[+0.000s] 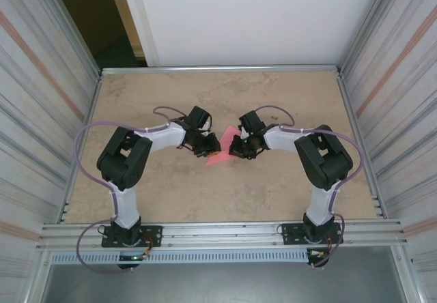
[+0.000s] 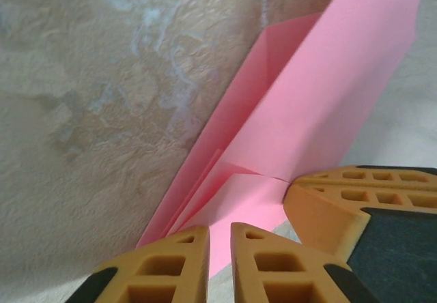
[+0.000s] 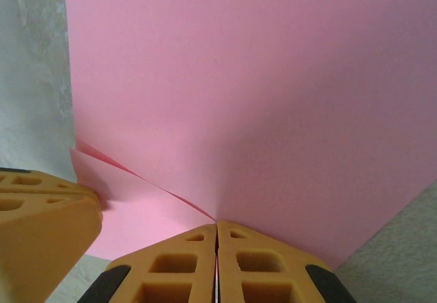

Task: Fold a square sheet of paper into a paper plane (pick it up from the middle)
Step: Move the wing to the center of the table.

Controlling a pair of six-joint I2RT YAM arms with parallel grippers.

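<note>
Broadly, the table (image 1: 205, 200) is a mottled beige slab, walled by ribbed metal panels (image 1: 41, 98) on both sides and a white panel (image 1: 246, 16) at the back. Both arms are bolted at its near edge. The left arm (image 1: 126, 160) bends inward from the left, the right arm (image 1: 324, 156) mirrors it, and their wrists meet near the middle of the table.

Between them sits the paper (image 1: 220, 149), pink and partly folded, seen from above as a small wedge. From the left wrist it shows layered flaps and a long diagonal crease. From the right wrist a broad flat panel of it rises in front of the camera.

The left gripper (image 2: 220, 231) has its jaws nearly together, leaving a thin slit with pink showing in it. It seems to pinch a lower flap, though the contact itself is hard to make out. The right gripper (image 3: 217, 224) has its jaws pressed fully together on the paper, right where a crease runs into the tips. The two grippers sit just beside each other, the left one's orange tip close by the right one's.
</note>
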